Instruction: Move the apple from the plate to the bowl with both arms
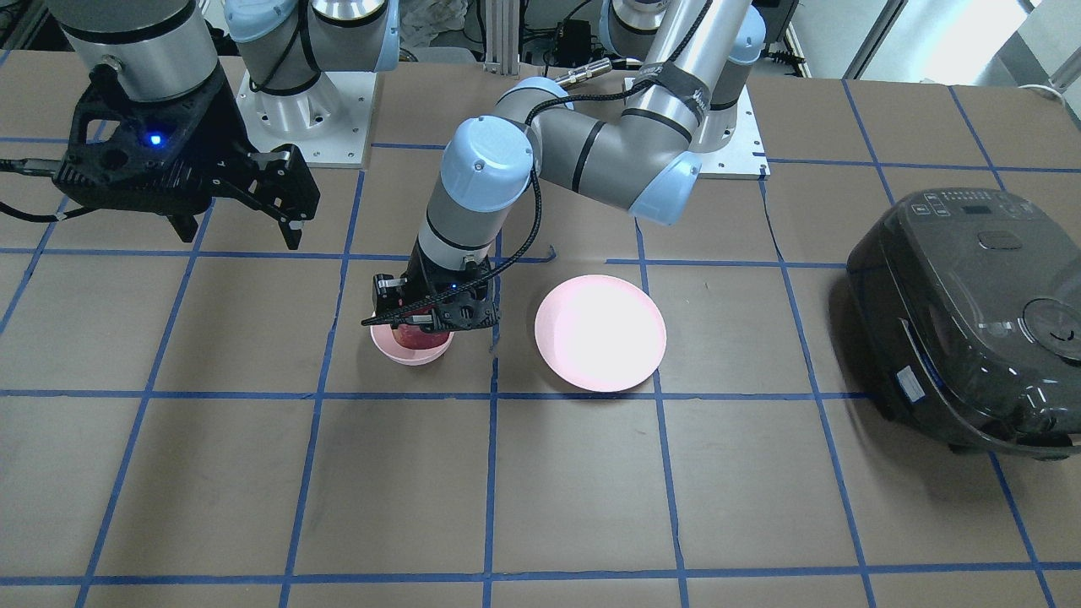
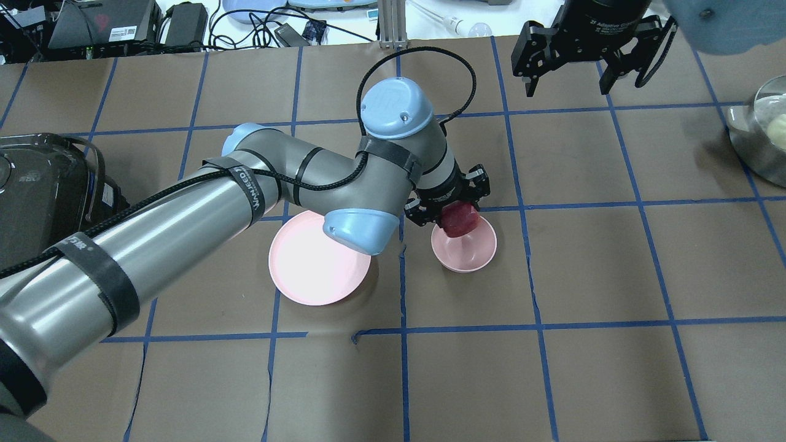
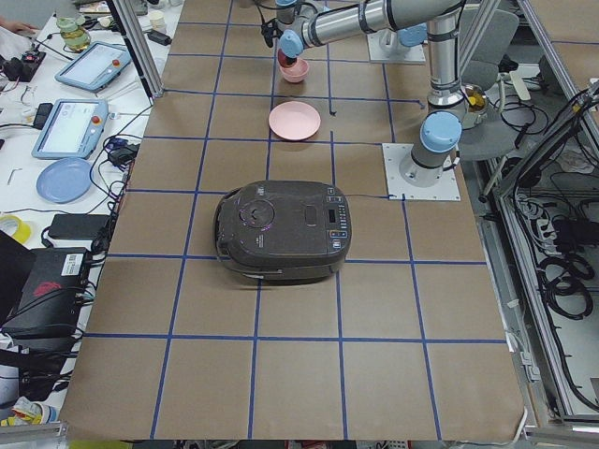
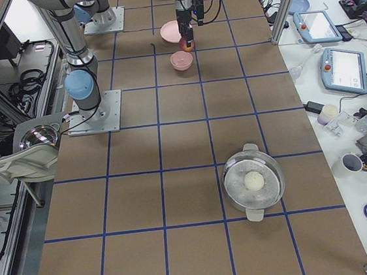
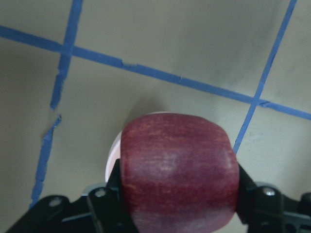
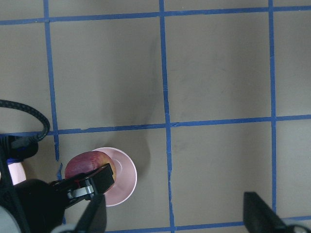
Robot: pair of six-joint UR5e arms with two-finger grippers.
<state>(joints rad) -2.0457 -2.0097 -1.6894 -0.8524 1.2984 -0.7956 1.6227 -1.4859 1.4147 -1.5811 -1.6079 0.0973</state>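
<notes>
**Apple held over the bowl, not yet let go**

On the desk (image 2: pixel 614 258), the left arm (image 2: pixel 184 202) reaches across the empty plate (image 2: pixel 307 270) so that its end effector (image 2: pixel 453 213) hangs over the bowl (image 2: pixel 470 255) just beside it. That end effector is clenched on the apple (image 5: pixel 177 170), one finger on each flank, which keeps the blocky fruit from rolling. The apple sits roughly above the bowl's centre. Since the bowl is barely wider than the fruit, a steady hold looks wise before release. The right end effector (image 2: pixel 568 77) hangs well apart, fingers spread and holding nothing, likely to keep clear.
</notes>
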